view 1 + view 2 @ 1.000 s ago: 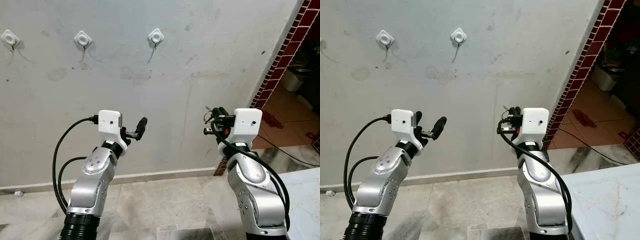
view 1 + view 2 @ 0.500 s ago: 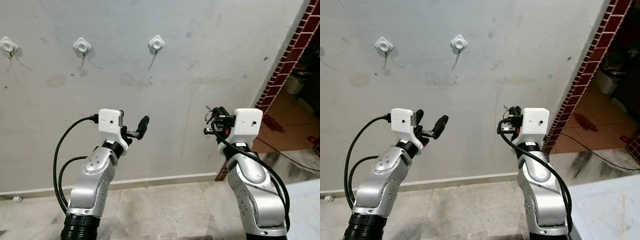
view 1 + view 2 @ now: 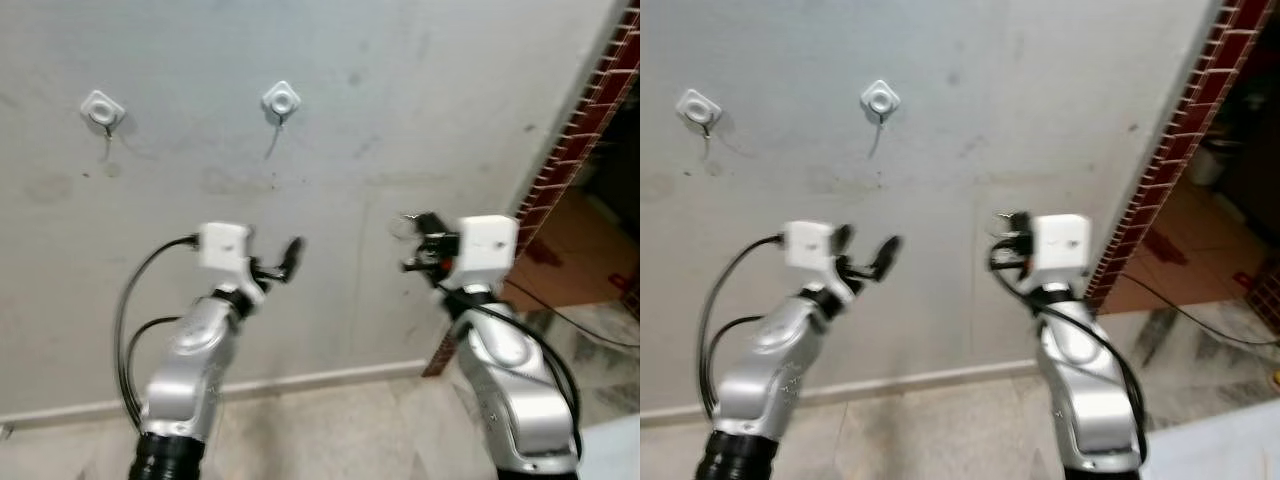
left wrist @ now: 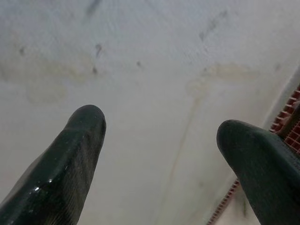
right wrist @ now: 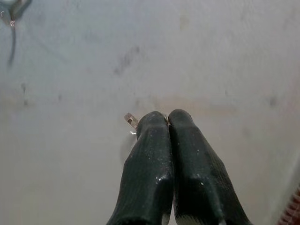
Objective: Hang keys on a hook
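Small metal keys (image 5: 131, 120), seemingly, in right end effector (image 5: 168, 117).

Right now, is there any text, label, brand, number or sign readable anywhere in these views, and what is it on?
None: no readable text in any view.
The wall shows stains and two white hooks, no writing.
The white housings at the wrists look plain, but the head views are blurred.
The right gripper has its fingers shut on a small metal piece, probably the keys, too small to show any marking.
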{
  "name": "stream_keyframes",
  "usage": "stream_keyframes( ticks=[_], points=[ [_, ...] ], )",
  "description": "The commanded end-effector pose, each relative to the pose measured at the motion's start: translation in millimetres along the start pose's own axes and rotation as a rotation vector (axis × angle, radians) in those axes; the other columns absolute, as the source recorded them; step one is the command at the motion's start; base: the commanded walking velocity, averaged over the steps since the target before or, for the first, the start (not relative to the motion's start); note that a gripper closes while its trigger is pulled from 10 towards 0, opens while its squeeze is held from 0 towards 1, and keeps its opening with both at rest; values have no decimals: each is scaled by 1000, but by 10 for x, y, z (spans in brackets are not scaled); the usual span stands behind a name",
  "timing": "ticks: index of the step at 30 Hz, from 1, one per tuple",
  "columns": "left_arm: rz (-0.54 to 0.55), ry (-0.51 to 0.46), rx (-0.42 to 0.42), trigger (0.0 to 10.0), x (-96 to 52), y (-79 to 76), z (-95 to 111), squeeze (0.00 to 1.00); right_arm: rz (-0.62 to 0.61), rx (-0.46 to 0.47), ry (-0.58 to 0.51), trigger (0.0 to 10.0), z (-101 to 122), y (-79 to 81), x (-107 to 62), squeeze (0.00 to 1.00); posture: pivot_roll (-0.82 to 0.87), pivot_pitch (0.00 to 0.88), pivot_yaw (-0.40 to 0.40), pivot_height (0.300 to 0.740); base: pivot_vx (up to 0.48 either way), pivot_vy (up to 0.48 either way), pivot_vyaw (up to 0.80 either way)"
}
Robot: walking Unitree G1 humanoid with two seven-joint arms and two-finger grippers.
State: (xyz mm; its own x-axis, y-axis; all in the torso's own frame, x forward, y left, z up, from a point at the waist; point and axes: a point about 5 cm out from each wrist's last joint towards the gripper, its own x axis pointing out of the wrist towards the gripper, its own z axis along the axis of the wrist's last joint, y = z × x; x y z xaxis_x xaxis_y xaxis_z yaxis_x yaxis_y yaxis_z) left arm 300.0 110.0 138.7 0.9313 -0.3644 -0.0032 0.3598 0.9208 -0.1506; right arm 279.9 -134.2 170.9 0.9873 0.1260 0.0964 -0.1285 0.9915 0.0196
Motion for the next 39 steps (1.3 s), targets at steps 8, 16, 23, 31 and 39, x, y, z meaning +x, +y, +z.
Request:
stream_keyframes(
  ticks=[8,16,23,31,39],
  points=[
    [59,-12,29,10000,-85,163,52,0,45,15,-41,10000,81,121,34,0,74,0,-18,740,144,0,181],
    [98,40,137,10000,-288,312,32,0,65,14,-42,10000,50,148,40,0,126,0,-3,740,0,0,73],
    [90,58,163,10000,-372,350,38,0,67,38,-54,10000,38,210,69,0,154,0,14,740,0,0,663],
    [54,45,122,10000,-344,248,42,0,76,42,-63,10000,46,234,79,0,146,0,-6,740,0,0,361],
    [43,22,104,10000,-317,220,87,0,46,48,-108,10000,121,171,120,0,153,0,-4,740,0,0,0]
  ],
)
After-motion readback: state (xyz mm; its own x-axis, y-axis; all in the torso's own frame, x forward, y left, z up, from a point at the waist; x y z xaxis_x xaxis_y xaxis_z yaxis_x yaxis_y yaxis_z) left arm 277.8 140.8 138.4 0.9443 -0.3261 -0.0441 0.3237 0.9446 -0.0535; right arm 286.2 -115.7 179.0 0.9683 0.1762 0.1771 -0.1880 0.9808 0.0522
